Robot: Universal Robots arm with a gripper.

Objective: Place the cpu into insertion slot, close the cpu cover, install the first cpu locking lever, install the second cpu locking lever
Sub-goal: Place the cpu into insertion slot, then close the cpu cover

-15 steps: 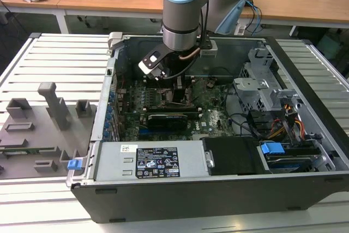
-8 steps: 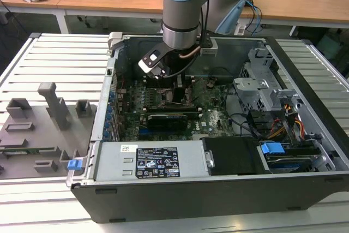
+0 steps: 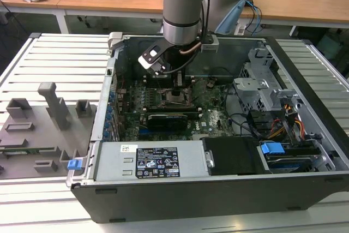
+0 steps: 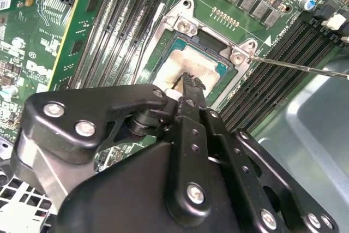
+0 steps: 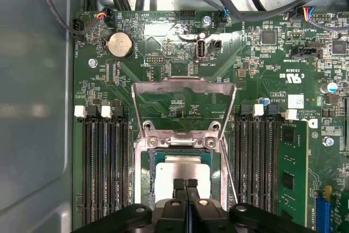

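Over the socket (image 5: 147, 186) in the first wrist view, clenched fingers (image 5: 179, 189) hung at the seated cpu (image 5: 182, 168); cover (image 5: 185, 84) lay open, levers (image 5: 229, 175) unlatched.

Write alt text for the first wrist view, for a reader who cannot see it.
The shut gripper hangs over the cpu, which lies in its socket on a green motherboard. The cpu cover stands open, tilted up from the socket, the board visible through its window. Memory slots flank the socket.
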